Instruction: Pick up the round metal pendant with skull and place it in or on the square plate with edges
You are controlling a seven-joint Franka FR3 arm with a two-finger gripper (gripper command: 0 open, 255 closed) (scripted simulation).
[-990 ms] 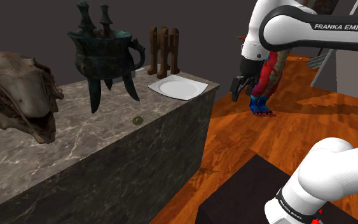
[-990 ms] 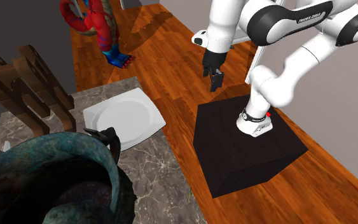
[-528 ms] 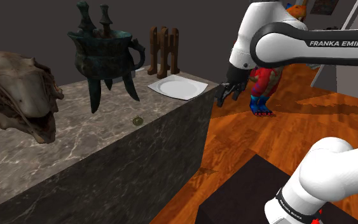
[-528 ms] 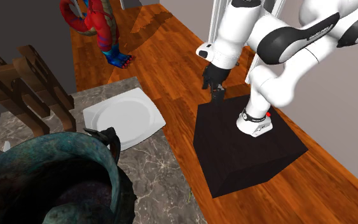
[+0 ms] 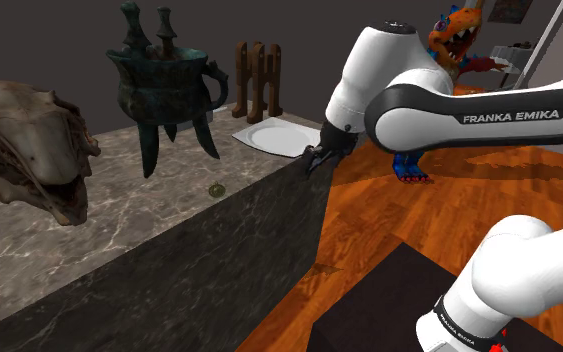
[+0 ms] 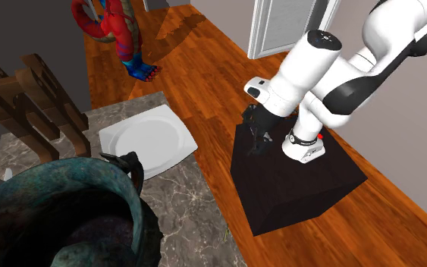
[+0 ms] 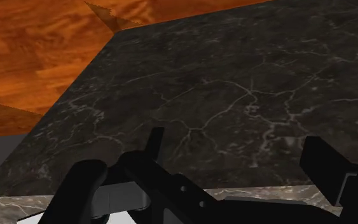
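Pendant [image 5: 214, 188] on counter [image 5: 119, 245], well apart from released pincer [image 5: 316, 161] near plate [image 5: 279, 137].

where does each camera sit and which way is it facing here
Shoulder view: beside the stand, facing along the counter toward the plate and pendant; the arm and gripper show.
Second exterior view: high over the counter, facing down across the plate to the stand; the arm shows.
Wrist view: on the hand, facing the counter's dark side; open fingers show.
Shared: both exterior views show the plate, gripper and stand.
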